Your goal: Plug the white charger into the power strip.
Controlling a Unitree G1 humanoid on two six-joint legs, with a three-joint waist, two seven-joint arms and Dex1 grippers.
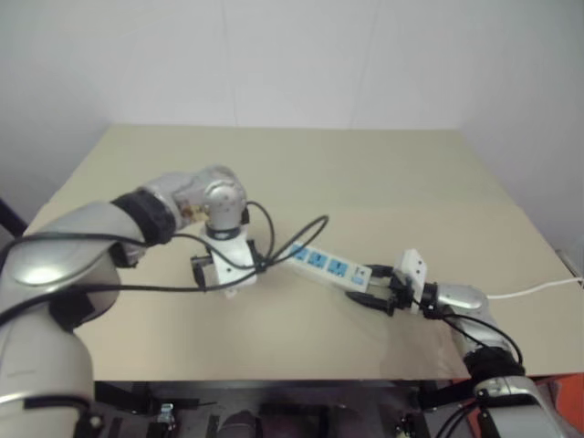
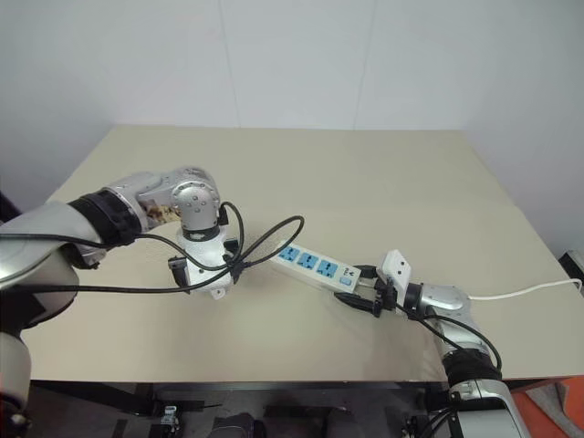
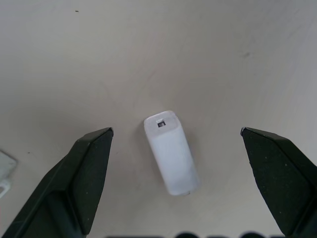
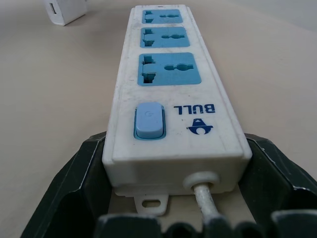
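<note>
Left gripper [image 3: 176,136] points straight down at the table [image 1: 383,173], jaws released and spread wide. The white charger [image 3: 171,151] lies flat on the table between the two black fingers [image 3: 86,168], well clear of both, nearer the middle of the gap; nothing is held. The charger sits slantwise to the line across the jaws, its end with the small dark square port turned away from the finger roots. In the head views this gripper hangs just off the far end of the power strip [image 2: 316,265], its white module hiding the charger there. Right gripper [image 2: 365,290] reaches nearly level along the table, jaws grasping the power strip at its switch end: in the right wrist view one black finger [image 4: 74,183] lies against each long side of the strip's body. The blue switch [image 4: 148,120] and the "BULL" mark sit just ahead of the fingers; the three blue socket faces run away from the jaws in a row. The thin white cord [image 4: 205,198] leaves the strip's end between the finger roots. Beyond the farthest socket and to one side, a corner of the charger shows on the table, apart from the strip.
</note>
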